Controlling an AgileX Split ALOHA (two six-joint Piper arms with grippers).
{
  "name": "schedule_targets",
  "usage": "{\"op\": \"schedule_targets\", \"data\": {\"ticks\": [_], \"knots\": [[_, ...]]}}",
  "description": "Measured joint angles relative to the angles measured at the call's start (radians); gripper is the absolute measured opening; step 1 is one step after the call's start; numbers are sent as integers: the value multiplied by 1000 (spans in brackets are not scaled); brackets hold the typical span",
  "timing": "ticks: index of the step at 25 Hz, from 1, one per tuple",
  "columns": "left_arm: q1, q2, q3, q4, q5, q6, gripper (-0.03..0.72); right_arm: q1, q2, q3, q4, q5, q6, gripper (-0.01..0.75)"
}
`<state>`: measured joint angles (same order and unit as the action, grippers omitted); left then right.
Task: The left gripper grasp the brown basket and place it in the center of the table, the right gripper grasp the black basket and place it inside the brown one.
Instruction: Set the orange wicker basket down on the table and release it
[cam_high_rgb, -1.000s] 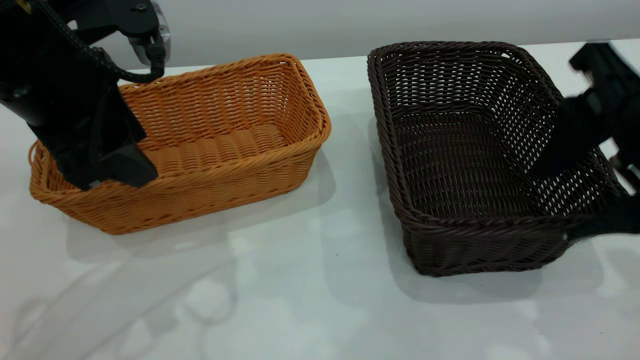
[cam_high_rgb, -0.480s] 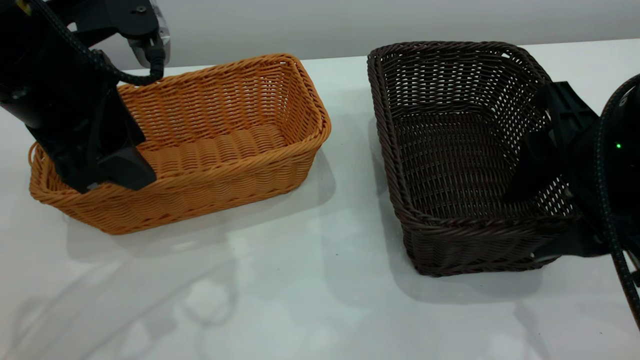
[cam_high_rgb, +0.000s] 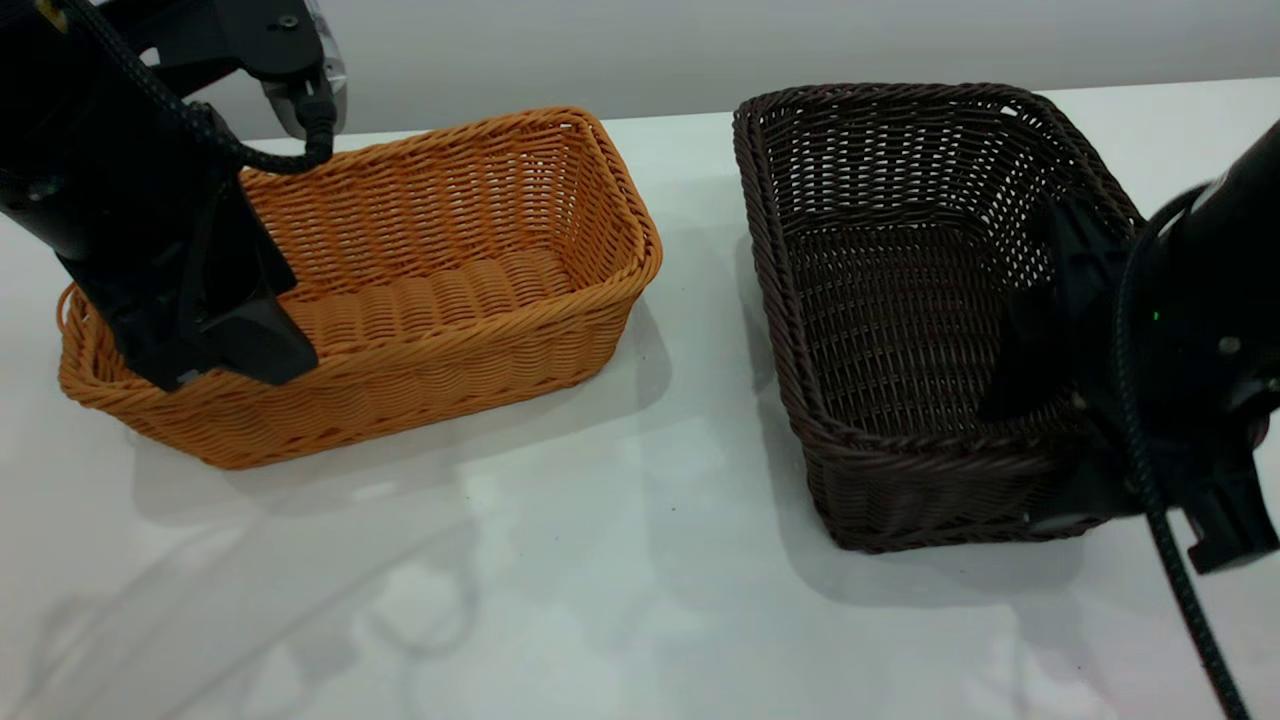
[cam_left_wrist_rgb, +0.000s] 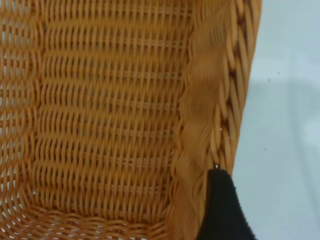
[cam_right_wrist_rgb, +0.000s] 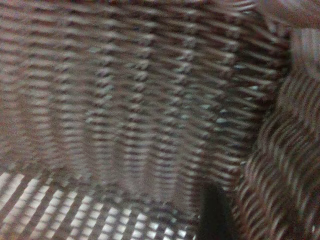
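Note:
The brown basket (cam_high_rgb: 450, 270) stands on the table (cam_high_rgb: 600, 560) at the left. My left gripper (cam_high_rgb: 215, 365) is at the left end of its near wall, part open at the braided rim. In the left wrist view one black finger (cam_left_wrist_rgb: 220, 205) lies against that rim of the brown basket (cam_left_wrist_rgb: 110, 110). The black basket (cam_high_rgb: 900, 300) stands at the right. My right gripper (cam_high_rgb: 1035, 455) is open astride its near right corner, one finger inside and one outside. The right wrist view shows the black basket's weave (cam_right_wrist_rgb: 140, 100) and one dark finger (cam_right_wrist_rgb: 215, 215).
A strip of bare white table (cam_high_rgb: 700, 300) lies between the two baskets, and a broad bare area lies in front of them. The grey back wall (cam_high_rgb: 600, 50) runs behind the table. A braided cable (cam_high_rgb: 1170, 560) hangs from the right arm.
My right gripper has come in from the right edge and down along the black basket's right wall to its near right corner. My left gripper has barely shifted. Neither basket has moved.

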<state>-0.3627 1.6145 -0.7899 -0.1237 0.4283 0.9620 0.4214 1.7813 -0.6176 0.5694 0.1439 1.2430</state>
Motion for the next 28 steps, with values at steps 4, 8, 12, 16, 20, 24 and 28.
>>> {"op": "schedule_targets", "data": {"ticks": [4, 8, 12, 16, 20, 24, 28], "knots": [[0, 0, 0, 0, 1, 0, 400, 0, 45, 1, 0, -40, -1, 395], [0, 0, 0, 0, 1, 0, 400, 0, 54, 1, 0, -52, -2, 347], [0, 0, 0, 0, -1, 0, 400, 0, 54, 2, 1, -70, -2, 225], [0, 17, 0, 1, -26, 0, 400, -1, 54, 2, -1, -83, -6, 119], [0, 60, 0, 1, -28, 5, 400, -1, 54, 2, 0, -79, -3, 119], [0, 110, -5, 3, -78, 10, 400, -1, 54, 2, 0, -79, -3, 119], [0, 151, -7, 5, -110, 42, 400, -1, 54, 2, 0, -83, -4, 119]]}}
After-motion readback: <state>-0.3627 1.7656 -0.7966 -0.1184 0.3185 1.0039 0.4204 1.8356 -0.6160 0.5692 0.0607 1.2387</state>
